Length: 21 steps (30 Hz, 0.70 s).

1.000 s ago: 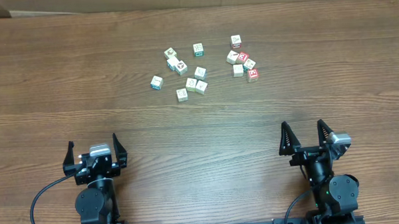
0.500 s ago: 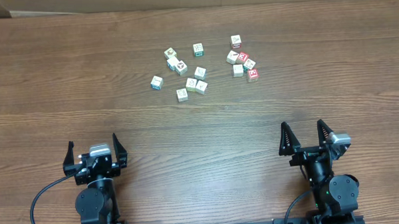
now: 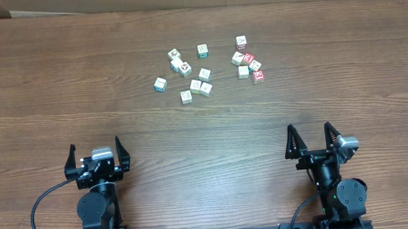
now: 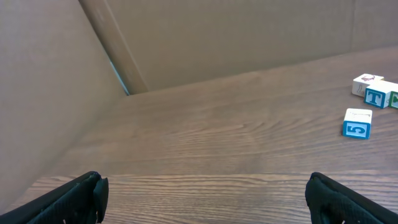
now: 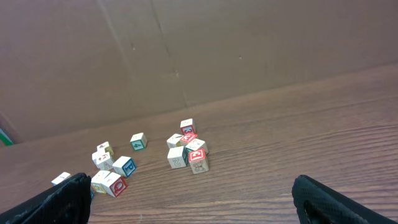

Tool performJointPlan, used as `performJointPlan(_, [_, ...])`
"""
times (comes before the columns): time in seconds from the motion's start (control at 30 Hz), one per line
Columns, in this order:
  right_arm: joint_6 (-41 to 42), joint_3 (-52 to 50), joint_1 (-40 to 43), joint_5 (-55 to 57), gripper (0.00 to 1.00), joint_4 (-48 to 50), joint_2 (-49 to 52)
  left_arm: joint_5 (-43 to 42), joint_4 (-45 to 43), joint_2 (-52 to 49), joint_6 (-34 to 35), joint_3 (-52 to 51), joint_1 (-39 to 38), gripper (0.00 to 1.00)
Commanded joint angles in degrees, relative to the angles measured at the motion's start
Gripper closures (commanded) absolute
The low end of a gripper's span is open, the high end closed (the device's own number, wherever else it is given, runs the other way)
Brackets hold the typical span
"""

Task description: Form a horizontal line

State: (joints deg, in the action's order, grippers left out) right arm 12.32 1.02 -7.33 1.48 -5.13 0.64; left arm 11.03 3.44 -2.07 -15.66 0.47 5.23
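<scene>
Left gripper is sitting at the near edge of the table in the overhead shot, jaws spread as wide as they go, holding nothing and touching nothing. Right gripper is doing the same on the other side, wide open and empty. Both are hanging well apart from the wooden cubes, which are lying scattered toward the far middle of the table in two loose clumps. The bigger clump is on the left, and the smaller one on the right is showing a couple of red-printed faces. So no horizontal line yet: they're not sitting edge to edge in any row.

Left wrist cam: both dark fingers are peeking in at the bottom corners, far apart, with only bare wood showing between them. A cube with a blue 5 is sitting off at the right edge, with a blue T cube just beyond it. Brown cardboard is standing along the back.

Right wrist cam: the fingers are showing wide apart at the bottom corners, gripping nothing. The cubes are lying ahead and a bit left, near the cardboard wall, well clear of the fingertips.
</scene>
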Motion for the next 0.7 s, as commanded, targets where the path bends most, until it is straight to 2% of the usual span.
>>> performJointPlan(0.0, [-0.33,-0.57,-0.09,-0.31,0.00,0.31,-0.15,0.98,-0.07,-0.20,-1.46,-0.15,-0.33,0.00])
performJointPlan(0.67, [-0.33,-0.57,-0.09,-0.31,0.00,0.31,-0.15,0.92,-0.61,-0.20,-1.44,-0.15,-0.33,0.00])
